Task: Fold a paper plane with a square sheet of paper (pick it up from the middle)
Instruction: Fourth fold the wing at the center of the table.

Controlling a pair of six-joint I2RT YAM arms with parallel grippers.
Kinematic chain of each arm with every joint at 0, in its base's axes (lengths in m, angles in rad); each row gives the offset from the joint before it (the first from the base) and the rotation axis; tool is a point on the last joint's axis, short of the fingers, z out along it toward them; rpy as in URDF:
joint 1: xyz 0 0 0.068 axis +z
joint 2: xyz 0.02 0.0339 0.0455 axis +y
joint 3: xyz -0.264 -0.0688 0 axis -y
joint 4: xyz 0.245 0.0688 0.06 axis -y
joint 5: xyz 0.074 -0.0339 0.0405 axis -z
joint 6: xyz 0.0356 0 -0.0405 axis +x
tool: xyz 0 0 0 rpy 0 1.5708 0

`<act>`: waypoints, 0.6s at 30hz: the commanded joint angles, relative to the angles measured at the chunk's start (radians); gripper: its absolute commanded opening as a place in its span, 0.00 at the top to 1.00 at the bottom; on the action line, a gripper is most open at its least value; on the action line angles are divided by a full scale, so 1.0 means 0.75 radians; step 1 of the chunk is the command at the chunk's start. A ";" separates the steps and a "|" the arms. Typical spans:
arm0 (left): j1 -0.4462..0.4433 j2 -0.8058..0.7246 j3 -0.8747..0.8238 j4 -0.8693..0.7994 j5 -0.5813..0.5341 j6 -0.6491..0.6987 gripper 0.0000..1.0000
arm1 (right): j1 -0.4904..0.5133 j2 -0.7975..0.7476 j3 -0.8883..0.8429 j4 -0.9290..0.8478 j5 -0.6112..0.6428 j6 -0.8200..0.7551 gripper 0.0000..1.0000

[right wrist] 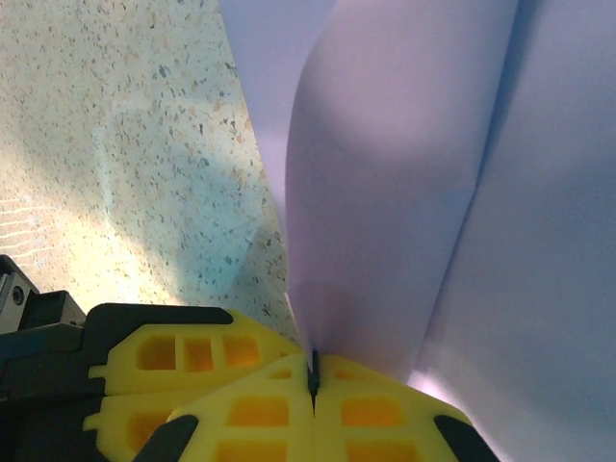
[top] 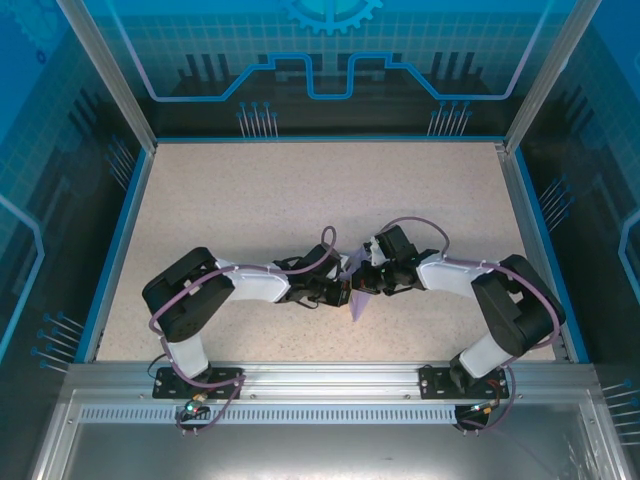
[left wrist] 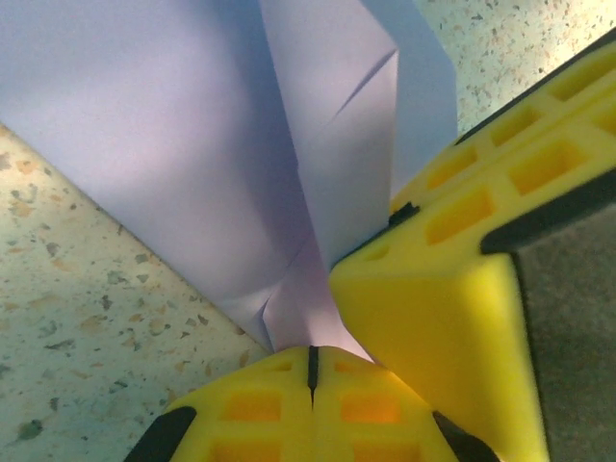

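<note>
**Mid-fold stage.** The paper (top: 357, 303), creased into overlapping flaps with a pointed lower end, sits at mid-table between the two arms. Whether it touches the table (top: 250, 200) cannot be told. The left gripper (left wrist: 311, 360) and right gripper (right wrist: 313, 362) are each clenched on a paper edge, their fingertips almost meeting. Judged step: a fold near the centre line is being formed or pressed. The next move likely calls for one gripper to release and re-grip while the other holds the crease aligned; opposed pulls could tear the thin paper. Bare tabletop lies on every side. The blue rim (top: 125, 230) and near rail (top: 330, 372) stand well apart.
</note>
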 commanded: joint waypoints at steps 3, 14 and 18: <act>0.016 0.032 -0.073 -0.034 -0.038 -0.017 1.00 | 0.009 0.062 0.008 0.093 -0.066 0.024 0.95; 0.041 0.005 -0.121 0.035 -0.016 -0.046 1.00 | 0.009 0.106 0.004 0.081 -0.071 0.014 0.95; 0.059 -0.025 -0.149 0.072 -0.004 -0.066 1.00 | 0.009 0.112 0.007 0.063 -0.071 0.001 0.95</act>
